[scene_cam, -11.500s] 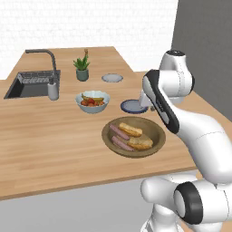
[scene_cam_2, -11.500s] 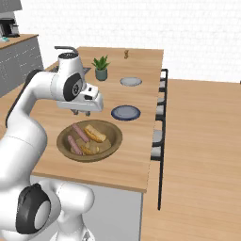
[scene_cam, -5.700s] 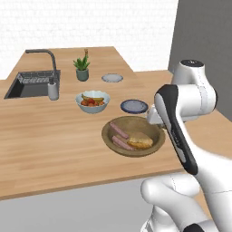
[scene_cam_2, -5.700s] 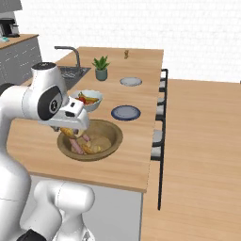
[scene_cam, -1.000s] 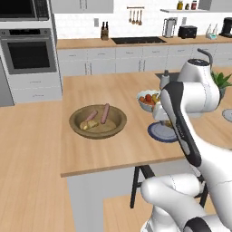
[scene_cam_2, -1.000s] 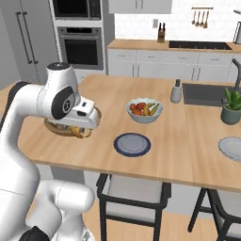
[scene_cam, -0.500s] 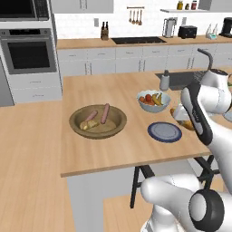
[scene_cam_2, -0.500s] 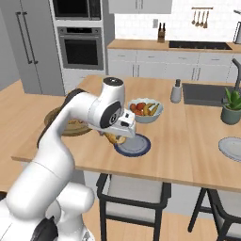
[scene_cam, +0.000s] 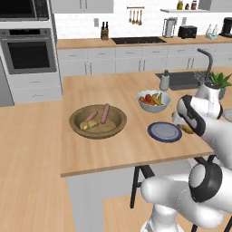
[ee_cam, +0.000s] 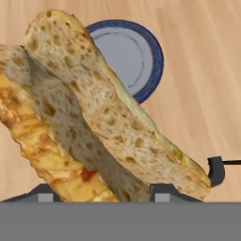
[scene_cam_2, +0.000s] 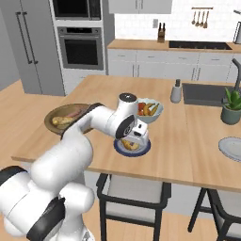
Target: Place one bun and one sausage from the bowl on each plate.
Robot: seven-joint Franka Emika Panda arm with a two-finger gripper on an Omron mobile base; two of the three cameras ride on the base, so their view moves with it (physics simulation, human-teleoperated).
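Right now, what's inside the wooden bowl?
The wooden bowl holds two sausages and one bun at its left side. The other bun is out, held in the gripper over the blue-rimmed plate.

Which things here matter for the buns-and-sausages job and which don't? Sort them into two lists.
For the job:
- wooden bowl, with two sausages and one bun inside
- blue plate
- pale plate
- bun held in the hand above the blue plate

Just lying about:
- fruit bowl
- potted plant
- sink
- small grey bottle
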